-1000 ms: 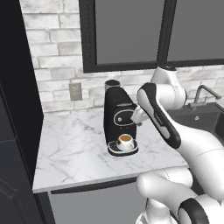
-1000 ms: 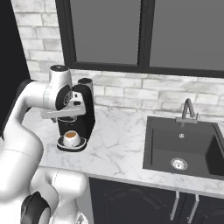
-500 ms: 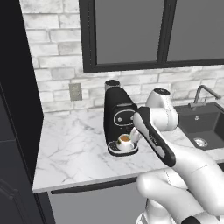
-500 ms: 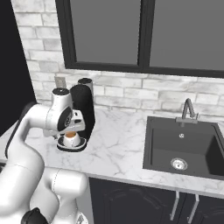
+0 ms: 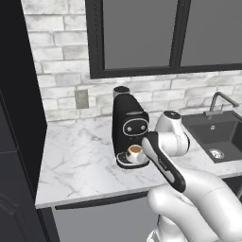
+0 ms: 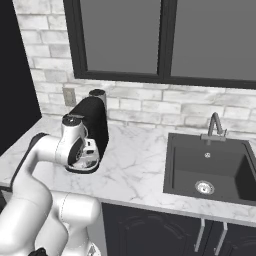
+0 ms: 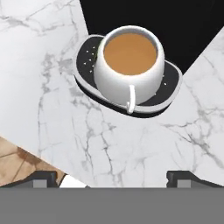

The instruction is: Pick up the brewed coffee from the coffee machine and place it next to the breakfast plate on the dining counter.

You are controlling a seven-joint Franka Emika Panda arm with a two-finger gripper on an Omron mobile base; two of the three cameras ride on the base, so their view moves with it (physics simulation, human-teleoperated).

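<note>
**My hand is low in front of the coffee cup**

I start with what is closest to me. In the hand view, my gripper (image 7: 111, 177) has its two dark fingertips far apart, one at each bottom corner. Nothing is between them. They hold nothing.

Just past the fingertips is bare white marble worktop (image 7: 52, 113) with thin grey lines. At the lower left corner of that view I see the worktop's edge and a bit of brown floor (image 7: 15, 157) below it.

A little farther on sits the brewed coffee (image 7: 129, 65). It is a small white mug full of brown drink. Its thin handle points toward my hand. The mug stands on the round black drip base (image 7: 173, 83) of the coffee machine (image 5: 128, 124). Nothing lies between my fingers and the mug.

In the left base view the mug (image 5: 135, 152) shows under the machine's oval front panel, and my white arm reaches in from the right, just beside it. In the right base view my arm covers the mug and the front of the machine (image 6: 92, 122).

Behind the machine is a grey brick wall (image 5: 56, 75) with a wall outlet (image 5: 81, 99) and a big dark window (image 6: 165, 40). Well off to the right is a black sink (image 6: 210, 170) with a tap (image 6: 216, 125). A tall dark cabinet (image 5: 19, 118) stands at the left end of the worktop.
</note>
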